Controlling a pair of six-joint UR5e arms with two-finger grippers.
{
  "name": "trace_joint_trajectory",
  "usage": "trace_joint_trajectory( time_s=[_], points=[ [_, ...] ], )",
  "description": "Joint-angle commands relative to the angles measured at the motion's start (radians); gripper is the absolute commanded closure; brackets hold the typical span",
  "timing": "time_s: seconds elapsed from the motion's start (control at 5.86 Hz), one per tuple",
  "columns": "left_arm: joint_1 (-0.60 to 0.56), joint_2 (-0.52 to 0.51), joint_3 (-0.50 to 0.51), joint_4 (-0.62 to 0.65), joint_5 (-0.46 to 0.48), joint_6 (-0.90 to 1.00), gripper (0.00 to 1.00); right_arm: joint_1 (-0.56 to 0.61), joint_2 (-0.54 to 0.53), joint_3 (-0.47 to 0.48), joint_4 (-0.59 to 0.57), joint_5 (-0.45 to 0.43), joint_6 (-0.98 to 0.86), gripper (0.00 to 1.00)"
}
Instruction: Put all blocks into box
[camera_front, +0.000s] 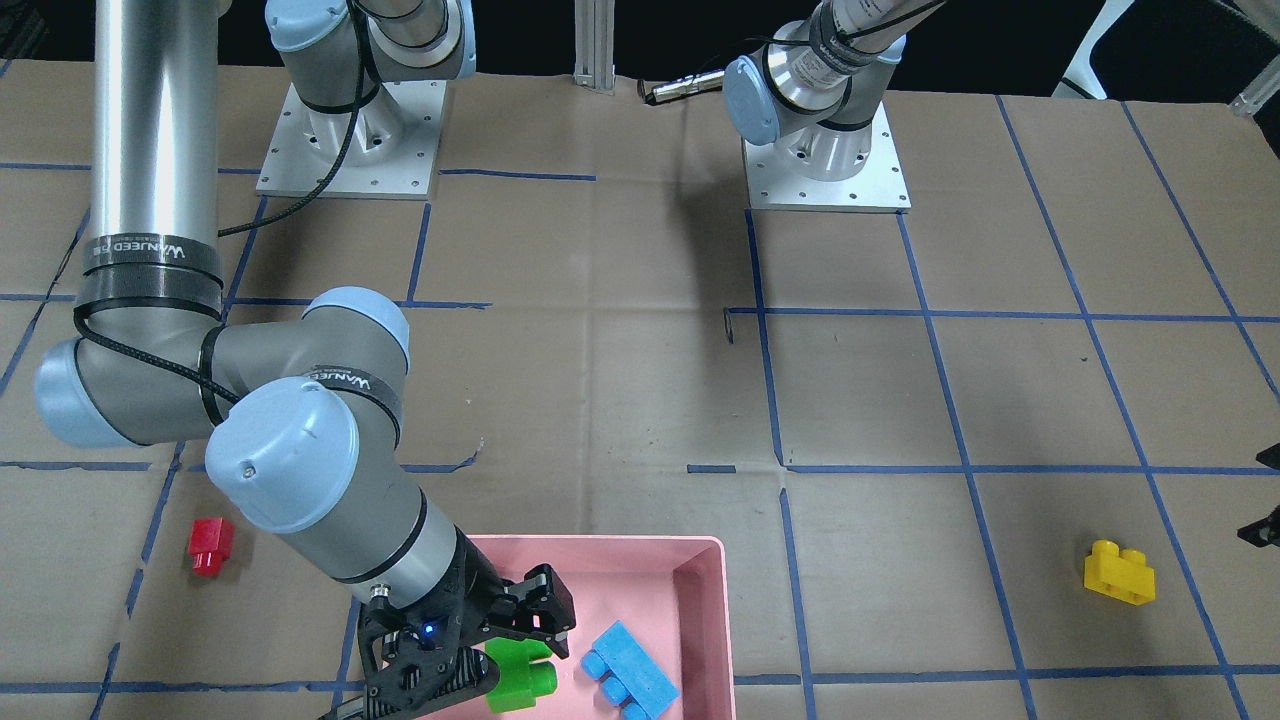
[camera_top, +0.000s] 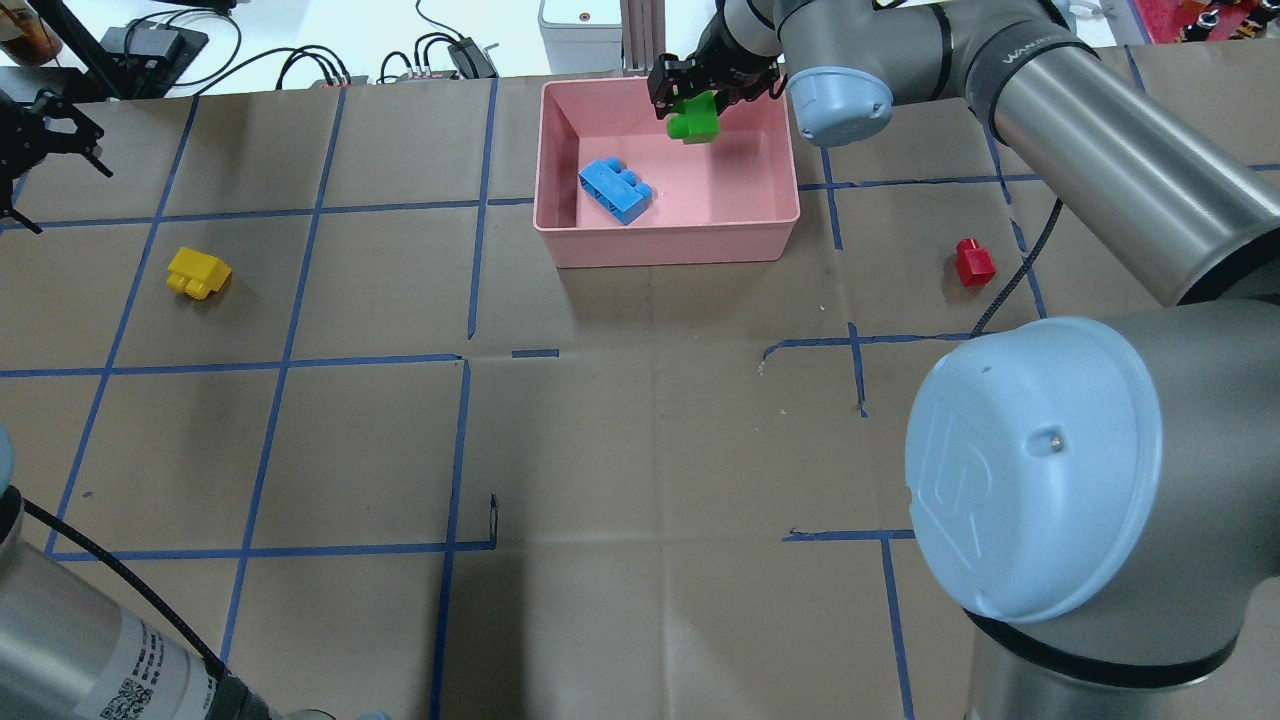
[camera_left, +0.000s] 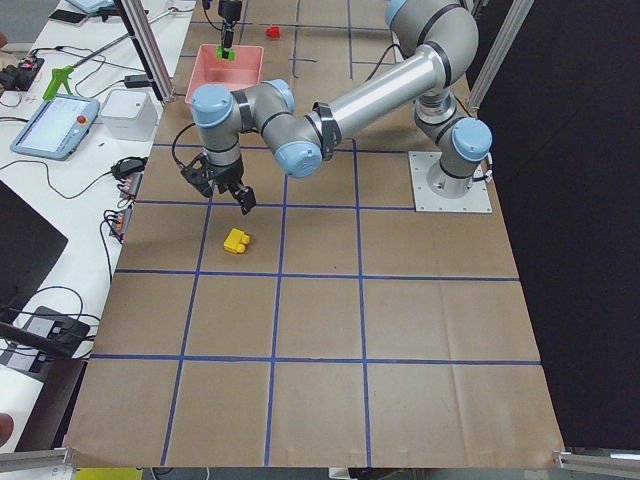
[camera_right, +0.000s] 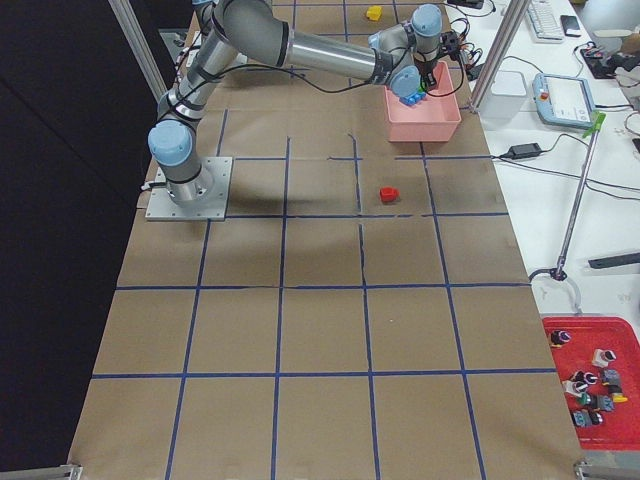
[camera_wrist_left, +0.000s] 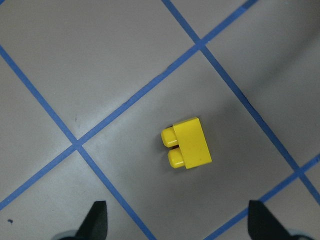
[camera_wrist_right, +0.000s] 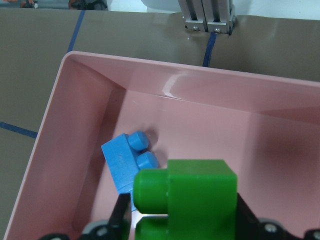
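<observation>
Green block (camera_top: 695, 118) between the opening fingers of the right gripper (camera_top: 700, 103), studs sticking out sideways. It hangs over the pink box (camera_top: 665, 245), in the box's 12-to-1 o'clock part in the overhead view. In the right wrist view it sits above the box floor and does not rest on it.

Light-blue block (camera_top: 615, 190) lies inside the box on its floor, at about 8 o'clock from the green one. It is near the box's 9 o'clock wall and apart from the green block.

Yellow block (camera_top: 197, 273) is on the table (camera_top: 640, 450), well apart from the box, at roughly 9 o'clock from it overhead. It lies on its side, studs sideways.

Left gripper (camera_wrist_left: 180, 222) hangs over the table by the yellow block with its fingers (camera_wrist_left: 97, 220) spread wide and nothing between them. In the left wrist view the yellow block sits at 12 o'clock from the fingertip gap, untouched.

Red block (camera_top: 973, 262) is on the table at about 3 o'clock from the box, well apart, with no gripper near it.

Brown paper with a blue tape grid covers the table.
</observation>
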Motion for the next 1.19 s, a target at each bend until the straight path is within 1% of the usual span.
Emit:
trace_joint_trajectory(
  time_s=[0.0, 0.17, 0.34, 0.51, 0.68, 0.85, 1.02],
  points=[
    [0.01, -0.114, 0.033, 0.07, -0.014, -0.121, 0.0, -0.002, -0.006, -0.003, 0.0, -0.001, -0.011, 0.0],
    [0.005, -0.141, 0.004, 0.103, -0.075, -0.168, 0.0, -0.012, -0.02, 0.004, 0.01, -0.016, -0.02, 0.0],
    [-0.007, -0.161, -0.035, 0.158, -0.077, -0.195, 0.0, -0.058, -0.067, 0.02, 0.138, -0.064, -0.021, 0.0],
    [-0.012, -0.181, -0.093, 0.258, -0.078, -0.2, 0.0, -0.143, -0.156, 0.027, 0.372, -0.123, -0.094, 0.0],
    [-0.012, -0.193, -0.139, 0.31, -0.08, -0.207, 0.0, -0.21, -0.223, 0.064, 0.455, -0.212, -0.195, 0.0],
    [-0.012, -0.198, -0.161, 0.313, -0.081, -0.216, 0.0, -0.26, -0.233, 0.148, 0.431, -0.283, -0.192, 0.01],
    [-0.012, -0.184, -0.19, 0.313, -0.08, -0.22, 0.0, -0.306, -0.235, 0.273, 0.244, -0.285, -0.196, 0.01]
  ],
)
